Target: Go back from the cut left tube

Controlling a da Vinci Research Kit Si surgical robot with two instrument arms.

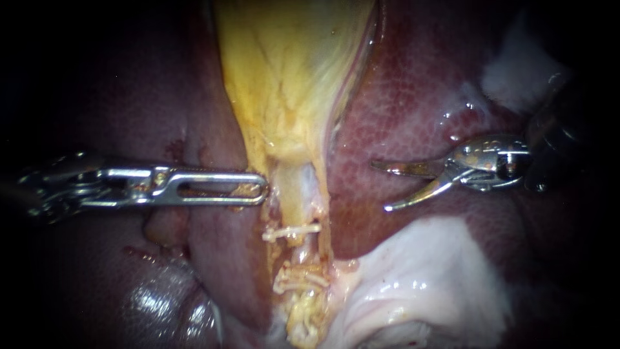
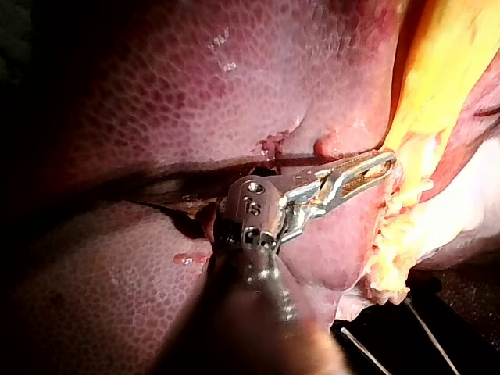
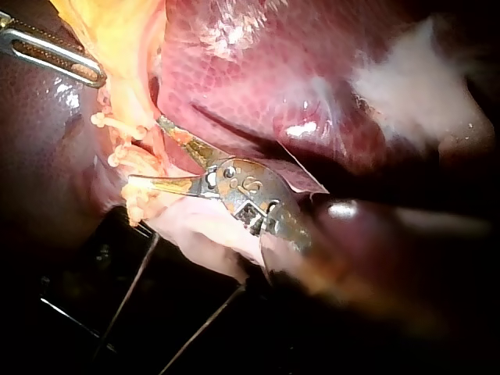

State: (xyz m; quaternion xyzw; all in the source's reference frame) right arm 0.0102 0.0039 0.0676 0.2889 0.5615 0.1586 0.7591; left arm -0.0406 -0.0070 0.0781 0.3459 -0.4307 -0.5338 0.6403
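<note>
In the endoscope view our right tool (image 1: 378,187) hangs over the liver (image 1: 413,110), well apart from the clipped tube (image 1: 298,187), its 2 blades wide open and empty; backing off looks nearly done. In the left wrist view our left tool (image 2: 384,164) grips the gallbladder (image 2: 437,78) near that tube. The right wrist view shows the same gape.

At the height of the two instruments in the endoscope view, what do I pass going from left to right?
Left instrument → narrow yellow lower end of the gallbladder → a stretch of dark red liver → right instrument, its jaws open and pointing towards the gallbladder.
</note>
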